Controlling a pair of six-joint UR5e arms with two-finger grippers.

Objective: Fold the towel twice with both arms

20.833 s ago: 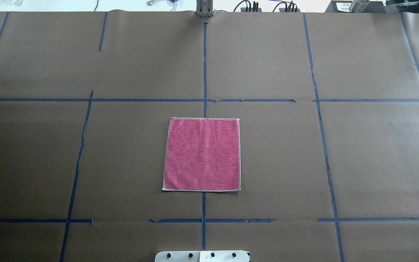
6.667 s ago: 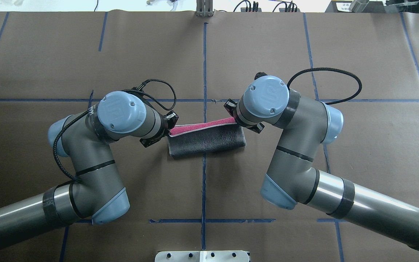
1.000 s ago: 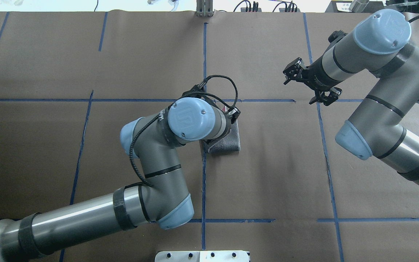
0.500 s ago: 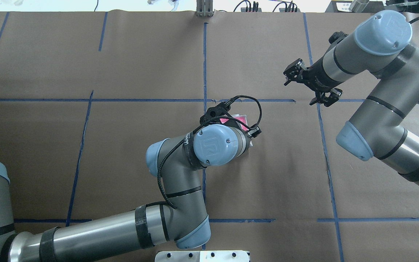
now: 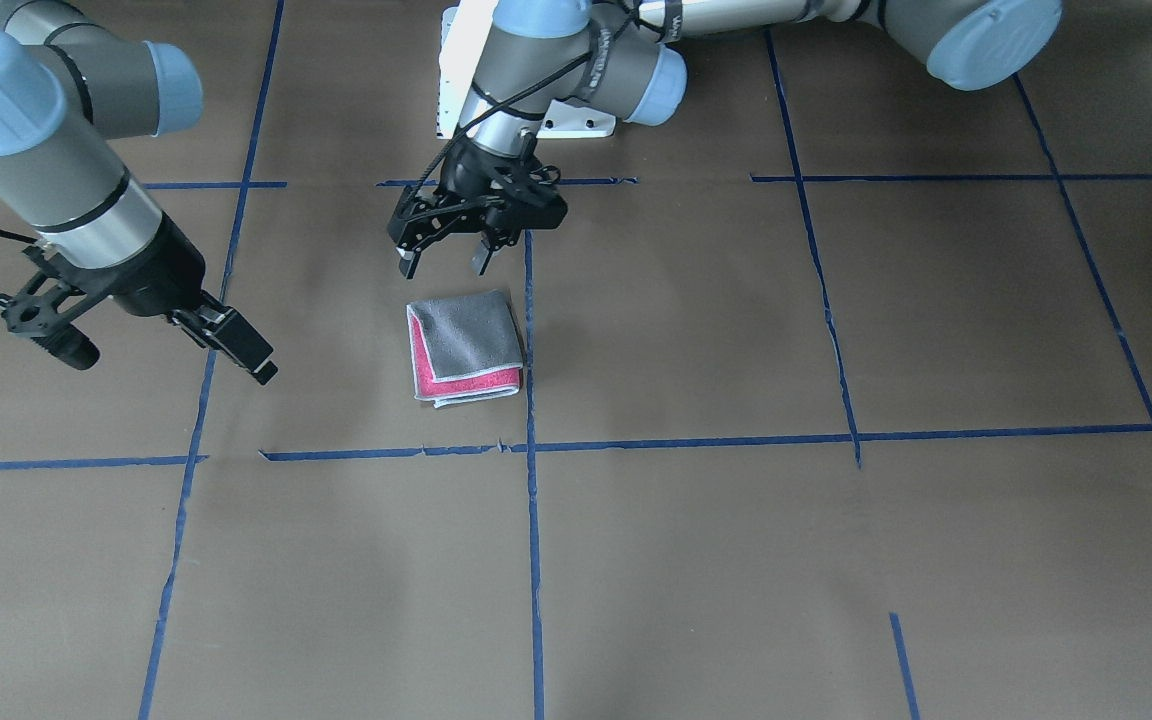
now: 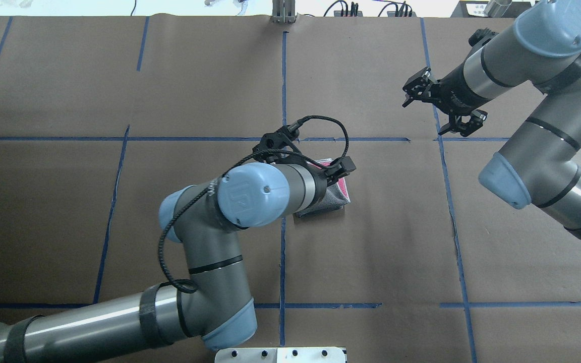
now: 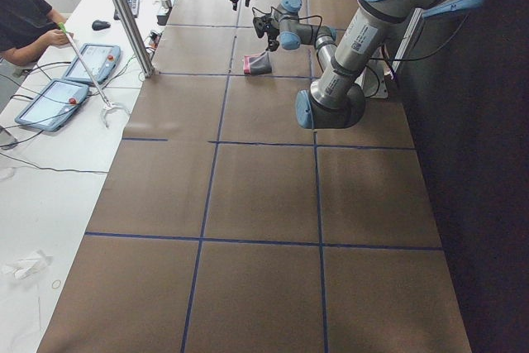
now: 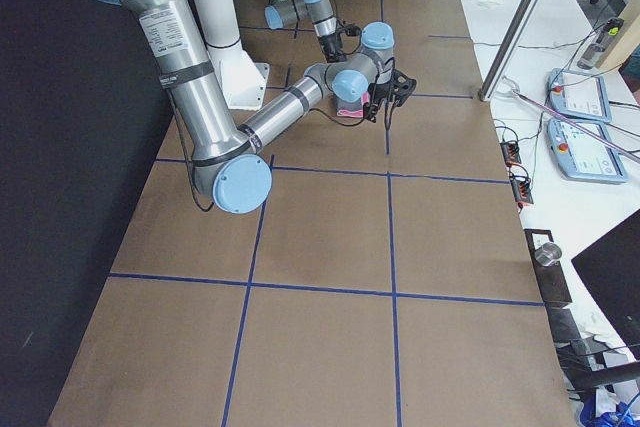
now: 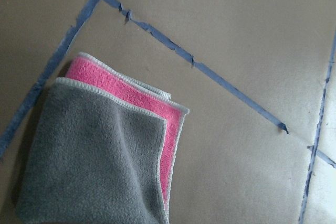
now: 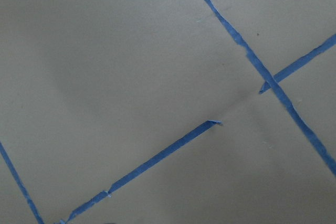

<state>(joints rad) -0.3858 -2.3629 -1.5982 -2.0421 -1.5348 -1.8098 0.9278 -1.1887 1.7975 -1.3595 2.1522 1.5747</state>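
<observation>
The towel (image 5: pixel 466 345) lies on the brown table, folded into a small quarter: grey face up, pink layers and white edging showing at two sides. It also shows in the left wrist view (image 9: pixel 100 156), and partly under the left wrist in the overhead view (image 6: pixel 340 195). My left gripper (image 5: pixel 443 262) is open and empty, hovering just off the towel's robot-side edge. My right gripper (image 5: pixel 166 358) is open wide and empty, well off to the towel's side; it also shows in the overhead view (image 6: pixel 434 113).
Blue tape lines (image 5: pixel 528 440) divide the brown paper into squares. The white base plate (image 6: pixel 280 354) sits at the near table edge. A metal post (image 7: pixel 124 14) and tablets (image 7: pixel 87 59) stand on the operators' side table.
My left arm has lifted off the towel, leaving it lying folded in quarters. My right arm has moved slightly farther away and to the right.
</observation>
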